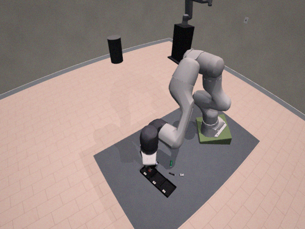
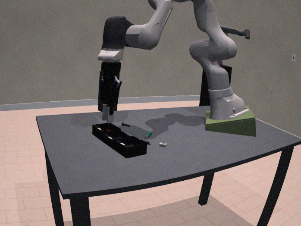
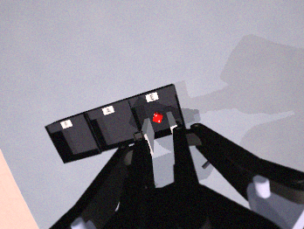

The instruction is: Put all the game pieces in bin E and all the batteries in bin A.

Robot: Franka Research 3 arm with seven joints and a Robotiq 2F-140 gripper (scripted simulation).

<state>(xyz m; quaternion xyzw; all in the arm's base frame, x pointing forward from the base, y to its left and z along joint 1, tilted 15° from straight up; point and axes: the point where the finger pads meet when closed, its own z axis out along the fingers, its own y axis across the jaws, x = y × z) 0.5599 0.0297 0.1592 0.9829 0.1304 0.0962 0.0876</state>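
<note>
The bin marked E point(image 3: 168, 100) point(image 2: 96, 132) is at one end of a black three-part bin row. A small red die point(image 3: 157, 117) point(image 2: 108, 130) lies inside it. My gripper point(image 3: 160, 122) point(image 2: 107, 120) points down over bin E, its fingers a little apart with nothing held between them. The bin marked A point(image 3: 117, 131) point(image 1: 158, 178) is the middle one and looks empty. A green battery point(image 1: 171, 163) point(image 2: 148, 134) lies on the table beside the row. A dark cylinder with a silver end point(image 1: 171, 174) point(image 2: 146, 142), perhaps a battery, lies nearer the row.
The third bin point(image 3: 79, 139) point(image 2: 136, 150) is at the other end of the row; its label is unclear. A small whitish block point(image 1: 181, 174) point(image 2: 162, 145) lies past the dark cylinder. A dark bolt-like thing point(image 2: 125, 124) point(image 3: 206, 164) lies behind bin E.
</note>
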